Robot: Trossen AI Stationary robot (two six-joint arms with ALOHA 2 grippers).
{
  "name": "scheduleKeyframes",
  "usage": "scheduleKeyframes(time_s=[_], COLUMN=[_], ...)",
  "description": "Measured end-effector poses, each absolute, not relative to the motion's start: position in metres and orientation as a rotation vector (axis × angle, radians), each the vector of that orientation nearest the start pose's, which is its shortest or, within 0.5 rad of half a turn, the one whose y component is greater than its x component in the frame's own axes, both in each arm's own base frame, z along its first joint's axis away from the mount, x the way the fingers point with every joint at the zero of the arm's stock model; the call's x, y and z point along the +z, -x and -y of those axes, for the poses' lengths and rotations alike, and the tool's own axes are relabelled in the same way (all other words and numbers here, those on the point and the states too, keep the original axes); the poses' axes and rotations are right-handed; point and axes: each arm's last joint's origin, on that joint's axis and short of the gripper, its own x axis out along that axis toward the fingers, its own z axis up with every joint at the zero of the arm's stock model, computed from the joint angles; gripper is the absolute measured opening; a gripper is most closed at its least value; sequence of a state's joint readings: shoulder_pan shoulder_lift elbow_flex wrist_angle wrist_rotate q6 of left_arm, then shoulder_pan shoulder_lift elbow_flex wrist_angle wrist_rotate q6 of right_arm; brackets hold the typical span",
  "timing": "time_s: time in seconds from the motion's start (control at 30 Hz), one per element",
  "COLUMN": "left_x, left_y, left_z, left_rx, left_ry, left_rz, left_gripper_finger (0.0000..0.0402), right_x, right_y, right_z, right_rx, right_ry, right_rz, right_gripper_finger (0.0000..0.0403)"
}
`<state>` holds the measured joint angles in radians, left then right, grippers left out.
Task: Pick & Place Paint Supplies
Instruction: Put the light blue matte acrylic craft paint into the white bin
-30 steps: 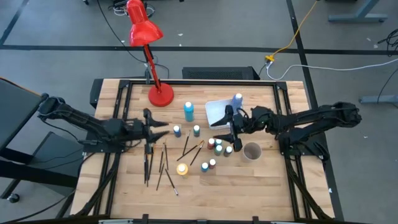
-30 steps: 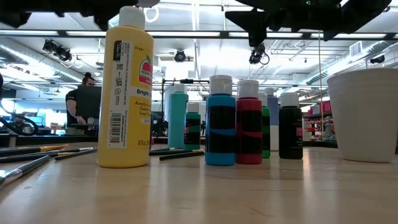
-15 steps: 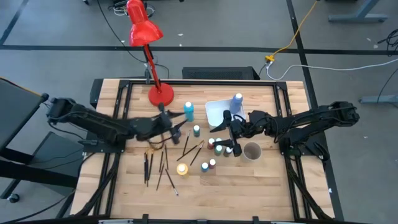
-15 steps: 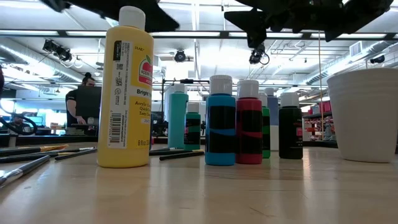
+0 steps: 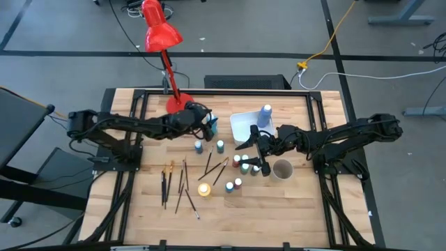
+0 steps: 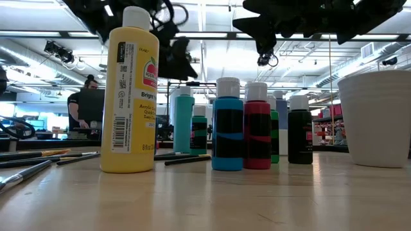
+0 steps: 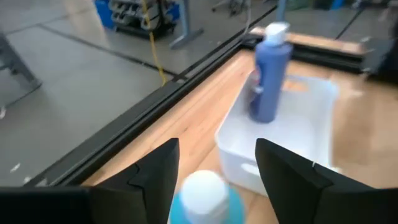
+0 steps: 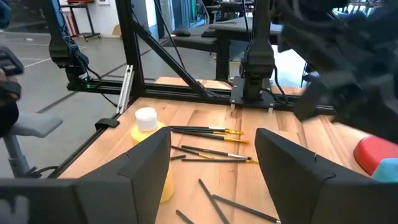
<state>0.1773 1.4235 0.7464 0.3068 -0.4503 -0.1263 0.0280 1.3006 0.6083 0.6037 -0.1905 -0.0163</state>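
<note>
- While the left gripper [image 5: 207,124] hangs at the table's 12 o'clock edge, its jaws wide around nothing, the tall light-blue bottle [image 5: 211,125] sits just beneath and between them; I judge the step is an approach to that bottle.
- Next move, as I read it: lower, centre on the cap, close, then carry toward the white tray [image 5: 240,126] at 1 o'clock, where a blue bottle [image 5: 266,112] already stands.
- The yellow bottle [image 6: 129,90] at 6 o'clock reads "Bright" and "Acrylic"; the smaller print is unreadable.
- The right gripper [image 5: 251,148], jaws wide and empty, waits at 3 o'clock over the clustered bottles.
</note>
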Motion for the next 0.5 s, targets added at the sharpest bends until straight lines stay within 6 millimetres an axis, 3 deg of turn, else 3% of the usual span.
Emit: scheduleKeyframes(time_s=[0.2,0.33,0.5], left_x=[0.206,0.204,0.205], left_y=[-0.296,-0.297,-0.296], left_z=[-0.072,-0.072,-0.074], left_rx=[0.658,0.665,0.688], left_ry=[0.111,0.108,0.105], left_rz=[-0.385,-0.389,-0.382], left_gripper_finger=[0.0223,0.0214,0.0168], right_x=[0.235,0.235,0.235], right_y=[-0.272,-0.272,-0.272], right_z=[-0.013,-0.013,-0.013], right_rx=[0.22,0.219,0.22], right_ry=[-0.002,-0.002,-0.001], right_rz=[-0.128,-0.128,-0.13], right_gripper_finger=[0.0237,0.0237,0.0237])
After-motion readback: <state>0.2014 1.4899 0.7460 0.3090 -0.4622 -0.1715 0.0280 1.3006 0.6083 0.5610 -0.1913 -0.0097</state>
